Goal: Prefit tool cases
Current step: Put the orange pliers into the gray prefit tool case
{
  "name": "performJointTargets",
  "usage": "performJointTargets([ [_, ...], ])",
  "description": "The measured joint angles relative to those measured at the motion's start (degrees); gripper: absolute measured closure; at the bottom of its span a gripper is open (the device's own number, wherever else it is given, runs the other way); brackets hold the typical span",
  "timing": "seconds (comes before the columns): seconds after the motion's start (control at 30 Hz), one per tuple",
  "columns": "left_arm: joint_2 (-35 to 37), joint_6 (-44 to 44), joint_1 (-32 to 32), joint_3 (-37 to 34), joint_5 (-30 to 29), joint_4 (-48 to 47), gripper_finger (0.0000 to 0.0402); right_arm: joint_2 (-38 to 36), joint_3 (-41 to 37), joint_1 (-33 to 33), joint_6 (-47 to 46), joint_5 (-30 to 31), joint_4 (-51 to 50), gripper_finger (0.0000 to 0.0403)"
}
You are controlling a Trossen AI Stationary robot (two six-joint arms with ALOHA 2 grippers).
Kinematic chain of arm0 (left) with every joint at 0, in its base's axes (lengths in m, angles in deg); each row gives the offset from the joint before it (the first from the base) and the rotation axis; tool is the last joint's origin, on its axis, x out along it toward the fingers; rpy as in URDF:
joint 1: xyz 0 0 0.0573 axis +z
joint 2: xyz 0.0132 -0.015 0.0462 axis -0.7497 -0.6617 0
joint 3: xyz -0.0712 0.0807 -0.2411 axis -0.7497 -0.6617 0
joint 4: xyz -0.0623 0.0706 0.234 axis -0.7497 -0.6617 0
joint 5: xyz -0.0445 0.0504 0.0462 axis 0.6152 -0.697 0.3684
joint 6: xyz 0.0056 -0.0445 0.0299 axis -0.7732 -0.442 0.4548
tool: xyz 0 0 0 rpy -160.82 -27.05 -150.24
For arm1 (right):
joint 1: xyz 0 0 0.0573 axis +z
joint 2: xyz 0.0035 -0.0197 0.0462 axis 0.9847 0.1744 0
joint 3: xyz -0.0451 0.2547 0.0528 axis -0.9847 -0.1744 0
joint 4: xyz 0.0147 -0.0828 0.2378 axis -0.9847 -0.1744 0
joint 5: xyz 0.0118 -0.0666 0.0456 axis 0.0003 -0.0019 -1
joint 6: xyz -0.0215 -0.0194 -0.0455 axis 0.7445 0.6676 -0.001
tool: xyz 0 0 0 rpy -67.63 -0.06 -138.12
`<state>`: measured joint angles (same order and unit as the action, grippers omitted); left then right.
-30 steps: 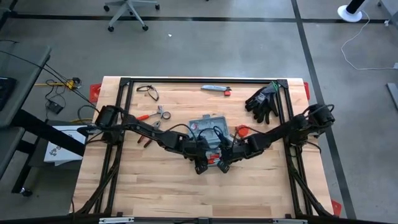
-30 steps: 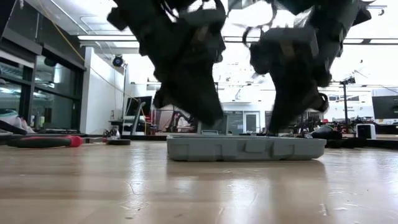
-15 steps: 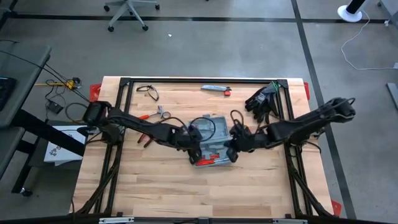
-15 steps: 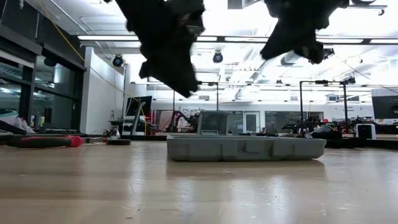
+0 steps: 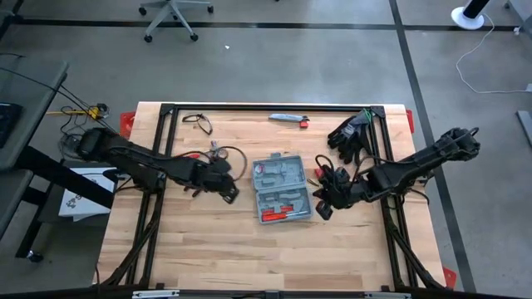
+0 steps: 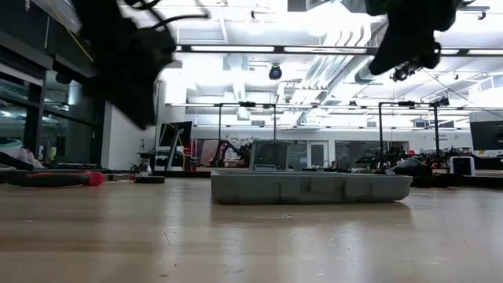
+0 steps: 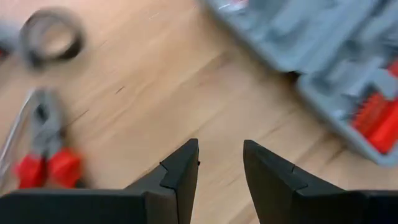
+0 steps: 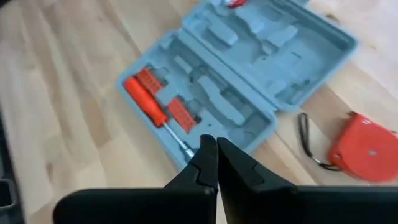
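The grey-blue tool case [image 5: 281, 188] lies open and flat on the wooden table, both halves down, with moulded recesses showing. A red screwdriver [image 8: 152, 102] and red bit holders sit in its near half. In the low view the case [image 6: 310, 187] shows as a low grey slab. My left gripper [image 5: 226, 193] hangs above the table left of the case, open, with nothing between its fingers [image 7: 221, 158]. My right gripper [image 5: 324, 208] hangs right of the case's near half, shut and empty [image 8: 216, 149]. Neither touches the case.
Red-handled pliers [image 7: 43, 146] and a dark ring [image 7: 51, 37] lie left of the case. A red tape measure [image 8: 364, 146] sits by its right side. Black gloves [image 5: 351, 135], a utility knife [image 5: 288, 118] and glasses [image 5: 198, 122] lie along the far edge. Bare wood stretches along the near edge.
Both grippers have drawn away from the case's near half and risen. The left has gone toward the table's left edge, rolling as it went; the right has gone toward the right edge. The case has stayed open and flat in place.
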<state>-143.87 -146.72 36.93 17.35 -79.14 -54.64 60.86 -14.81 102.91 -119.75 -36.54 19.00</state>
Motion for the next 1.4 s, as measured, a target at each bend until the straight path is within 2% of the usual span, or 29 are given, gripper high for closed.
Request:
performJointTargets([
  [0.13, 5.99, -5.27, 0.07, -6.13, 0.43, -2.32, 0.0282, 0.02, 0.00, 1.09, -4.20, 4.63, -2.46, 0.0402],
  [0.27, 8.70, -4.15, 1.41, -9.23, 2.16, -8.55, 0.0268, 0.02, 0.00, 1.03, -7.28, 8.01, -2.75, 0.0402],
  [0.43, 9.27, -0.27, 3.56, -10.59, 3.93, -12.08, 0.0233, 0.02, 0.00, -0.29, -8.86, 8.86, -2.83, 0.0402],
  [0.57, 9.21, 2.39, 5.37, -10.66, 2.33, -11.88, 0.0202, 0.02, 0.00, -1.96, -9.65, 10.76, -2.97, 0.0399],
  [0.67, 9.16, 2.56, 6.96, -12.84, 2.34, -10.92, 0.0183, 0.02, 0.00, -3.65, -9.47, 10.82, -2.91, 0.0382],
  [0.77, 9.14, 2.40, 9.21, -16.13, 6.42, -5.67, 0.0169, 0.03, 0.00, -5.39, -8.35, 10.82, -2.98, 0.0356],
  [0.87, 9.10, 0.76, 10.39, -19.00, 10.42, -1.14, 0.0161, 0.04, 0.00, -7.20, -7.24, 10.67, -3.08, 0.0333],
  [1.1, 9.20, -0.29, 10.62, -22.49, 9.17, -1.09, 0.0160, 0.04, 0.00, -9.23, -4.21, 9.86, -3.25, 0.0320],
  [1.23, 9.22, 1.77, 10.51, -22.81, 9.63, -0.64, 0.0186, 0.04, 0.00, -9.82, -3.25, 10.37, -3.51, 0.0320],
  [1.3, 9.22, 2.05, 10.51, -22.84, 10.41, -0.42, 0.0222, 0.04, 0.00, -9.85, -3.40, 11.68, -3.50, 0.0320],
  [1.4, 9.20, 2.57, 10.52, -22.87, 11.96, 1.09, 0.0305, 0.04, 0.00, -9.85, -3.40, 12.88, -3.50, 0.0320],
])
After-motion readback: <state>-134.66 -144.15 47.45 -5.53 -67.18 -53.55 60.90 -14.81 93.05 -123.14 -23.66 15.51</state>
